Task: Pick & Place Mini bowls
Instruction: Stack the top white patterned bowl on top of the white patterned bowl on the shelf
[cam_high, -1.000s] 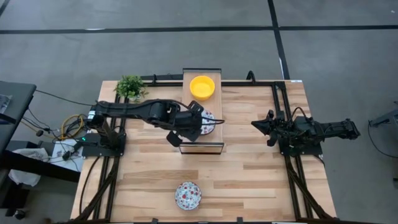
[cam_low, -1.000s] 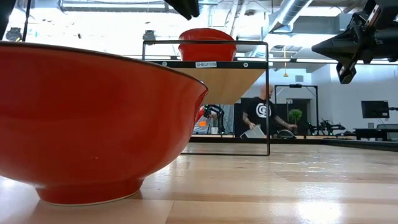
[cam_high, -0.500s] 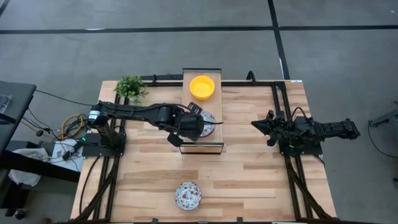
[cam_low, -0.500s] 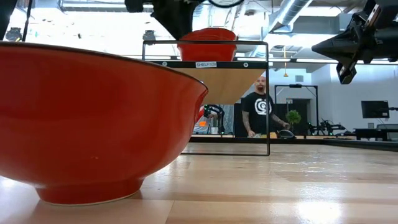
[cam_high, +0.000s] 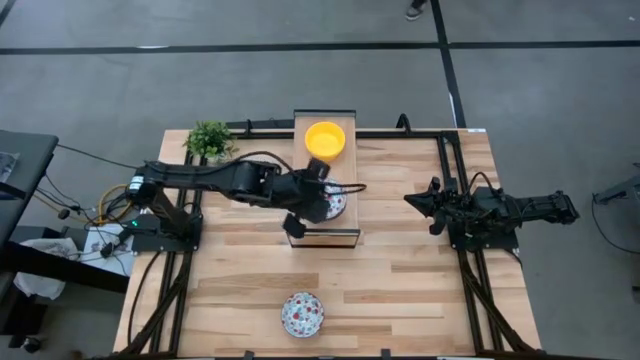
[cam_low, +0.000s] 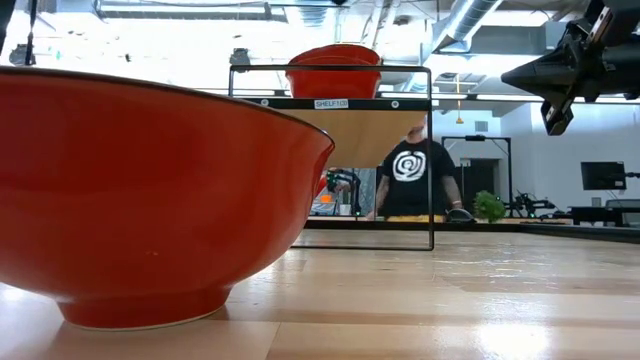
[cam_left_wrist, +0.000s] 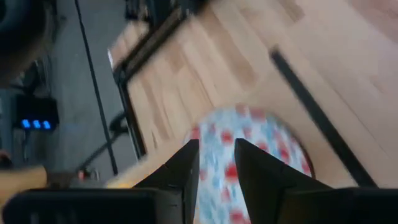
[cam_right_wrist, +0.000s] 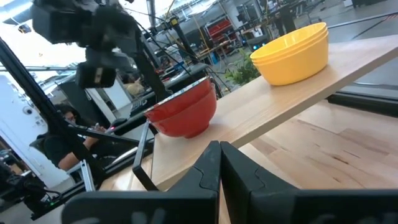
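Note:
A raised wooden shelf (cam_high: 325, 170) stands mid-table. On its far end rests a yellow bowl stack (cam_high: 325, 138) (cam_right_wrist: 292, 53). On its near half sits a floral bowl with a red outside (cam_high: 336, 203) (cam_right_wrist: 183, 113) (cam_low: 333, 70), resting on its base. My left gripper (cam_high: 322, 196) (cam_left_wrist: 214, 163) hovers just above this bowl, fingers a little apart, the speckled inside (cam_left_wrist: 255, 155) showing beyond them. Another floral bowl (cam_high: 302, 314) (cam_low: 150, 190) stands by the table's near edge. My right gripper (cam_high: 410, 200) (cam_right_wrist: 219, 152) waits shut at the right.
A small green potted plant (cam_high: 210, 140) stands at the far left corner. The shelf's black frame posts (cam_low: 432, 160) rise from the table. A person (cam_low: 412, 175) stands in the room beyond. Bare wood lies between the shelf and the near bowl.
In the low view my left gripper came down close over the red-sided bowl on the shelf, then rose out of the picture. Seen from above, it also shifted slightly to the right. The bowl on the shelf stayed where it was.

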